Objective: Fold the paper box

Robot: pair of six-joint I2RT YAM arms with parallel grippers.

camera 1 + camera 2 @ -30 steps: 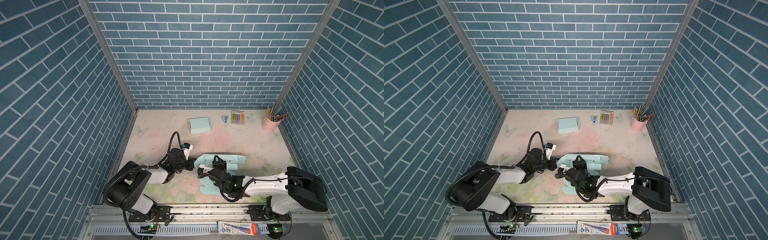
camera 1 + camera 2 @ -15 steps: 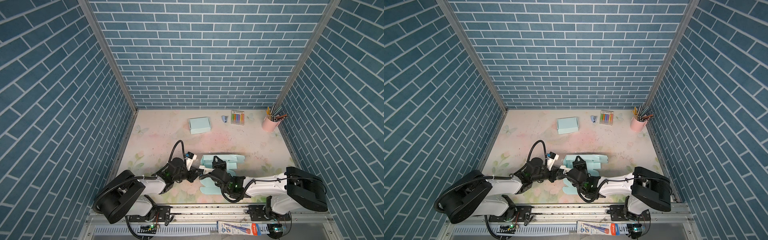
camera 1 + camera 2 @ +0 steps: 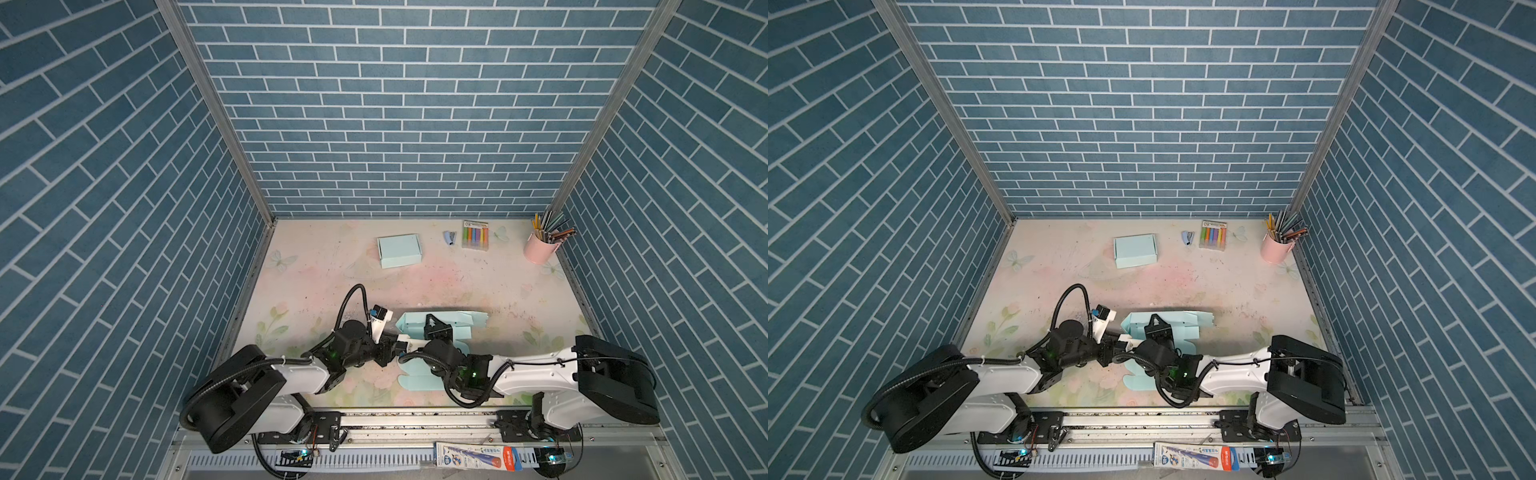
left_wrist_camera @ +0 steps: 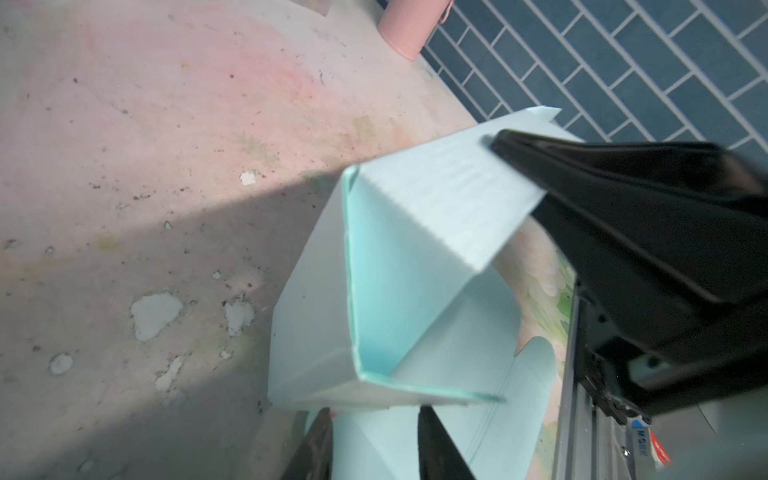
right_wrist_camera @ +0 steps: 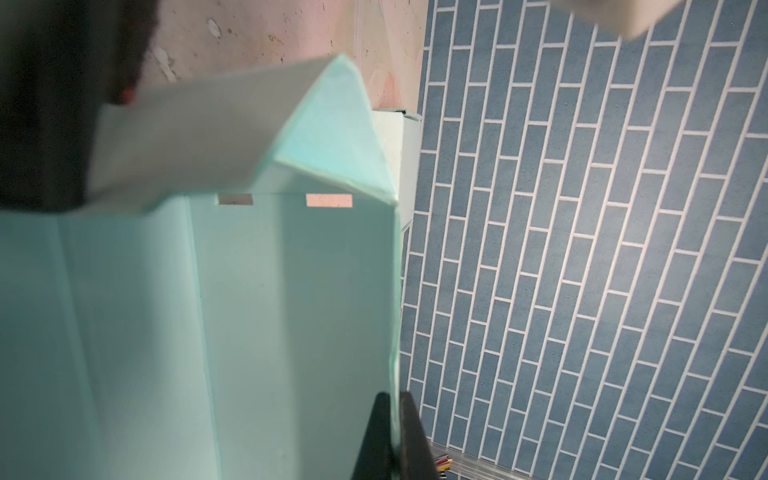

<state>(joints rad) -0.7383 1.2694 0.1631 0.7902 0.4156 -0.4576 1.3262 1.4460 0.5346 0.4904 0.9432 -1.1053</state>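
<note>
The light turquoise paper box [image 3: 457, 322] [image 3: 1185, 326] lies partly folded near the table's front middle, with one long wall raised. My right gripper [image 3: 431, 320] [image 5: 392, 436] is shut on that raised wall's top edge. In the left wrist view the box's corner [image 4: 374, 316] stands up with a flap bent over it, and the right gripper [image 4: 623, 232] pinches the wall beyond. My left gripper [image 3: 394, 353] [image 4: 376, 444] is at the box's left end. It is open, its fingertips [image 4: 432, 440] just short of the end wall, with a flat panel beneath them.
A finished turquoise box [image 3: 398, 250] sits at the back left. A stapler [image 3: 449, 237], a marker pack [image 3: 475, 235] and a pink pencil cup [image 3: 539, 249] line the back right. The metal front rail [image 3: 415, 419] runs under both arms, and brick walls close three sides.
My left gripper has moved toward the front rail at the box's left end, and its jaws have gone from shut to open. The right gripper stays shut on the wall.
</note>
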